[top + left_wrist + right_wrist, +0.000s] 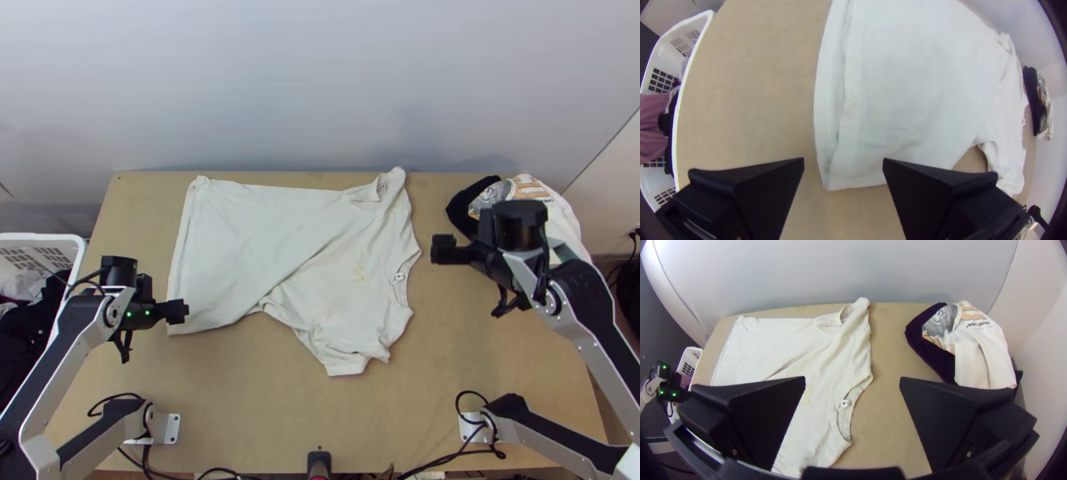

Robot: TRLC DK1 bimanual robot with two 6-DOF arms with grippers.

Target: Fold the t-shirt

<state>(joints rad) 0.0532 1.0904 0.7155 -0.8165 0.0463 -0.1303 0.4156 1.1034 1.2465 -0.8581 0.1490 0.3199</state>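
1. Left gripper [175, 310], gaping wide, is hiding bit of t-shirt [240, 228] at its left edge.
2. Right gripper [445, 250], gaping wide, is blocking part of far-right clothes pile [565, 216].
3. Left basket [68, 242] running off-view.
4. T-shirt lying mid-table, creased.

In the top view, the white plastic basket [81, 250] is cut off by the left edge, and its dark clothes [22, 340] blur together. At upper right, the silver-and-black right arm [588, 300] hides part of a black-and-white cloth pile [566, 214]. The yellow mark [358, 274] on the off-white cotton-like t-shirt [248, 232] is too small to tell. At lower left of the right wrist view, the black, broad-fingered right gripper [440, 250] covers some of the shirt.
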